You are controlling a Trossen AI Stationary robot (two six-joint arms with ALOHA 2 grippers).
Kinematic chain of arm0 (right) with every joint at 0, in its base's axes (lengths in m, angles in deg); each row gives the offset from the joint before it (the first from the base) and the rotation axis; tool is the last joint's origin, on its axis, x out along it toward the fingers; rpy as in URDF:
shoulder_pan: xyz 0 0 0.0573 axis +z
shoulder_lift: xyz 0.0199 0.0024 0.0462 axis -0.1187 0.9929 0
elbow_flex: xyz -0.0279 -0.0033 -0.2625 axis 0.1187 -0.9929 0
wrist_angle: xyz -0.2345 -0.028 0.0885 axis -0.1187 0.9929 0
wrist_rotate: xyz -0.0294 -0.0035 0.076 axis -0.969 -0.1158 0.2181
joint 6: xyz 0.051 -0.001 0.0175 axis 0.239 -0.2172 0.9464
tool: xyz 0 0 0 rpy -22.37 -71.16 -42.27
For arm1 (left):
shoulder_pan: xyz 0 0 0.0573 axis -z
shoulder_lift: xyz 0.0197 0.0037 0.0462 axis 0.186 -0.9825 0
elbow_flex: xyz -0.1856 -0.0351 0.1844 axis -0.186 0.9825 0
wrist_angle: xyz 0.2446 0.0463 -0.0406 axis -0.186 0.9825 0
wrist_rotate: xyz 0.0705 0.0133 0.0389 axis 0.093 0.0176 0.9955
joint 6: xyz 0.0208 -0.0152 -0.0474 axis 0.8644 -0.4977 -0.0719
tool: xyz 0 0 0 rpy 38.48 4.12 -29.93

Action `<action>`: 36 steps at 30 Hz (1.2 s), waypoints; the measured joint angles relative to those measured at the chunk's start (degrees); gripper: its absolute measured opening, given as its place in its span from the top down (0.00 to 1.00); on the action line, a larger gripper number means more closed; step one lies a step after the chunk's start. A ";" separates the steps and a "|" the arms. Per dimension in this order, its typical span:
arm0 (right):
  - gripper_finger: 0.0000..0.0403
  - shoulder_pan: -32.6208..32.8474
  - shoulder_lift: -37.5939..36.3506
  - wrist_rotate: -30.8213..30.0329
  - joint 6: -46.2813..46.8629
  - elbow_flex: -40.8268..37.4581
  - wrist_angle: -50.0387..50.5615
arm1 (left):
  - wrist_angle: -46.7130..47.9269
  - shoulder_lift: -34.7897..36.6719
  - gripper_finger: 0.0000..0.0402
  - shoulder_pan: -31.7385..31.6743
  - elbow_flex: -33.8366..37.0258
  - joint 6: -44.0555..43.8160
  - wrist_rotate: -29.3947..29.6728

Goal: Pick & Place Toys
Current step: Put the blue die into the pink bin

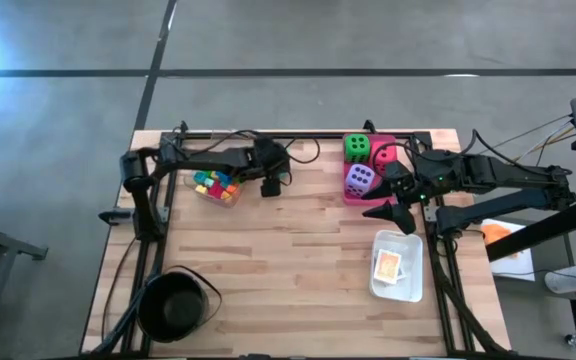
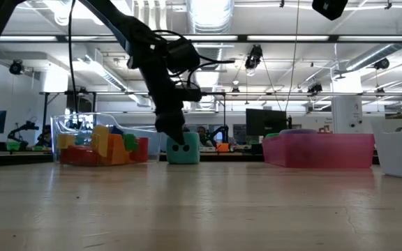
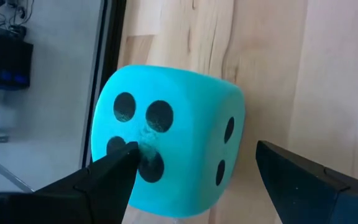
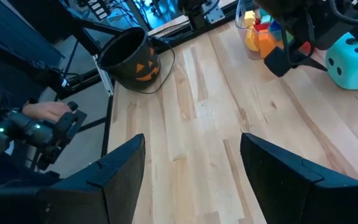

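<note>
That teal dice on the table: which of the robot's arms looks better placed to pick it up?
Probably the left. The left gripper is open around the teal dice, one finger touching it. The right gripper hangs open near the pink tray, away from it.

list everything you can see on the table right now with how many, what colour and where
teal die: one, teal, far edge, left of centre
green die: one, green, in the pink tray
purple die: one, purple, in the pink tray
pink tray: one, pink, far right
blocks: many, multicoloured, in the clear tray
clear tray: one, far left
card: one, orange, in the white tray
white tray: one, near right
black pot: one, near left corner
left end effector: open around the teal die
right end effector: open, beside the pink tray
</note>
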 joint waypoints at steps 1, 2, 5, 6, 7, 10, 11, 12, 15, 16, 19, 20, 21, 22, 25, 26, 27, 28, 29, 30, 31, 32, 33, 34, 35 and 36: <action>0.36 0.00 0.00 0.00 0.05 0.00 0.00 | -0.06 0.06 0.20 0.00 0.25 0.06 0.04; 0.36 0.00 0.00 0.00 0.13 0.00 0.00 | -0.14 0.06 0.20 0.00 0.40 0.15 0.09; 0.36 0.00 0.00 0.02 0.19 0.00 0.00 | -0.62 0.13 0.23 0.24 1.01 -0.06 0.44; 0.36 0.00 0.00 0.02 0.17 0.00 0.00 | -0.58 0.13 0.26 0.26 0.99 -0.08 0.42; 0.36 0.00 0.01 0.02 0.17 0.00 0.00 | -0.55 0.13 0.28 0.34 0.96 -0.08 0.29; 0.36 0.00 0.02 0.04 0.21 0.00 0.00 | -0.27 0.17 0.37 0.85 0.75 -0.32 -0.61; 0.36 0.00 0.00 0.02 0.38 0.00 0.00 | 0.08 0.17 0.40 1.19 0.52 -0.74 -0.50; 0.36 0.00 0.01 0.04 0.65 0.00 0.00 | 0.27 0.17 0.43 1.58 0.34 -1.61 -0.40; 0.36 0.00 0.02 0.08 1.24 0.00 0.00 | 0.44 0.23 0.50 2.86 -0.44 -3.57 -0.15; 0.36 0.00 0.01 0.09 1.25 0.00 0.00 | 0.35 0.24 0.52 3.25 -0.71 -3.72 0.14; 0.36 0.00 0.02 0.09 1.26 0.00 0.00 | 0.34 0.11 0.54 3.80 -1.47 -3.95 1.51; 0.36 0.00 0.00 0.09 1.26 0.00 0.01 | 0.35 0.07 0.55 3.79 -1.67 -3.96 1.52; 0.36 0.00 0.01 0.09 1.28 0.00 0.01 | 0.37 0.05 0.55 3.74 -1.86 -4.05 1.46; 0.36 0.00 0.00 0.09 1.26 0.00 0.01 | 0.39 0.04 0.55 3.71 -1.92 -4.57 1.46; 0.36 0.00 0.00 0.09 1.30 0.00 0.00 | 1.13 0.04 0.55 3.60 -1.89 -5.91 1.46; 0.36 0.00 0.02 0.07 1.48 0.00 0.02 | 1.61 0.04 0.55 3.58 -1.89 -5.92 1.43; 0.36 0.00 0.00 0.07 1.52 0.00 0.02 | 1.93 0.04 0.55 3.58 -1.89 -5.94 1.29; 0.36 0.00 0.00 0.07 1.54 0.00 0.00 | 2.15 0.04 0.55 3.56 -1.89 -5.94 1.27; 0.36 0.00 0.02 0.07 1.58 0.00 0.02 | 2.48 0.04 0.55 3.50 -1.89 -5.97 1.28; 0.36 0.00 0.02 0.07 1.65 0.00 0.01 | 2.79 0.04 0.54 3.45 -1.89 -6.13 1.28; 0.36 0.00 0.00 0.07 1.66 0.00 0.00 | 2.94 0.04 0.53 3.45 -1.92 -6.44 1.29; 0.36 0.00 0.00 0.07 1.66 0.00 0.01 | 2.92 0.04 0.52 3.43 -1.92 -6.80 1.29; 0.36 0.00 0.01 0.07 1.66 0.00 0.02 | 2.93 0.04 0.49 3.43 -1.89 -7.19 1.26; 0.36 0.00 0.02 0.07 1.66 0.00 0.02 | 2.98 0.04 0.46 3.43 -1.89 -7.43 1.11; 0.36 0.00 0.00 0.07 1.68 0.00 0.00 | 3.00 0.04 0.42 3.43 -1.89 -7.44 1.05; 0.36 0.00 0.00 0.07 1.68 0.00 0.00 | 3.01 0.04 0.37 3.43 -1.87 -7.49 0.92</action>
